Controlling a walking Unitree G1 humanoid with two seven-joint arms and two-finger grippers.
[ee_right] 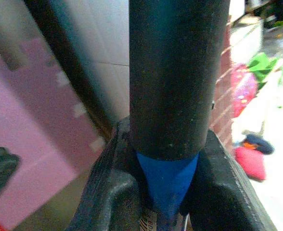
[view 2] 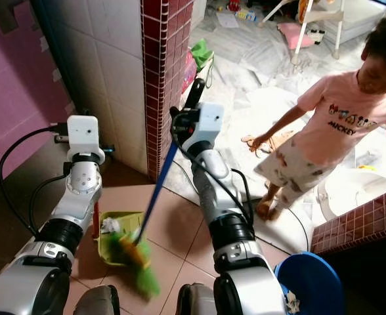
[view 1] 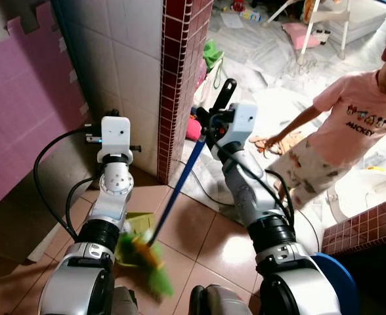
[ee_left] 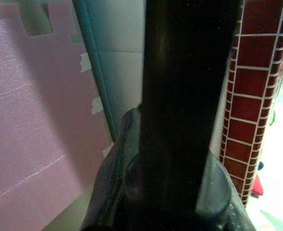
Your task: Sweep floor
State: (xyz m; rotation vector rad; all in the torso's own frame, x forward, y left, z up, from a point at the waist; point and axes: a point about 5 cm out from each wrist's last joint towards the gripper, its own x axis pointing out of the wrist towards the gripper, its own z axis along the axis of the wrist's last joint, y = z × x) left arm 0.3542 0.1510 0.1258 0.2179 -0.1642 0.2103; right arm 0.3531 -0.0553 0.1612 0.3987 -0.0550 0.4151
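A broom with a blue handle [view 1: 180, 180] and a black grip slants down to blurred green bristles [view 1: 147, 259] on the tan floor tiles. My right gripper [view 1: 209, 125] is shut on the grip near its top; in the right wrist view the handle [ee_right: 173, 86] sits between the fingers [ee_right: 110, 192]. A yellow-green dustpan [view 2: 117, 226] lies by the bristles with bits of litter in it. My left gripper [view 1: 109, 118] is raised above the dustpan, shut on a dark upright handle [ee_left: 185, 96].
A red-tiled pillar [view 1: 180, 79] and a white tiled wall stand straight ahead, with pink foam mat [view 1: 22, 98] at the left. A person in a pink shirt [view 1: 357, 125] stands close on the right. A blue bucket [view 2: 311, 282] sits near my right side. Toys lie beyond.
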